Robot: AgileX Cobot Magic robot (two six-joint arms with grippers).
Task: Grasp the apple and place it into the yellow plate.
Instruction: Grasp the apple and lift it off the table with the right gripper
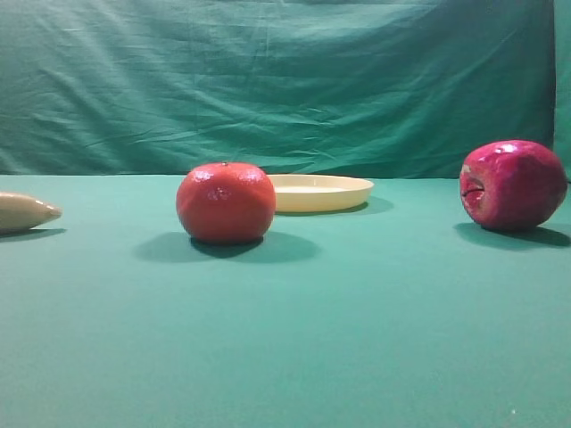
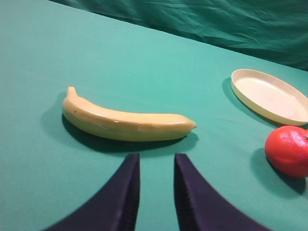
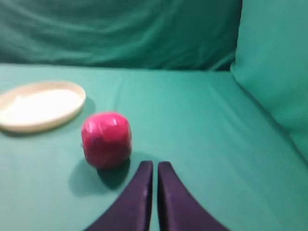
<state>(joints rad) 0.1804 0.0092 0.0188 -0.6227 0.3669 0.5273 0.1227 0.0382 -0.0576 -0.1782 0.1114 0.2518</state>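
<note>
Apple [image 1: 512,185] sideways, dimple facing left.

open cloth around apple [image 1: 511,185], orange-red fruit [image 1: 226,202] standing just before yellow plate [image 1: 319,192]

In the high view the orange fruit [image 1: 226,202] hides the left part of the yellow plate [image 1: 330,192], and the banana [image 1: 27,212] is cut off at the left edge. In the left wrist view the picture's right edge cuts that fruit and the plate. The right wrist view is blurred, so the apple [image 3: 106,139] shows no surface detail, and the plate runs off the left edge.
</note>
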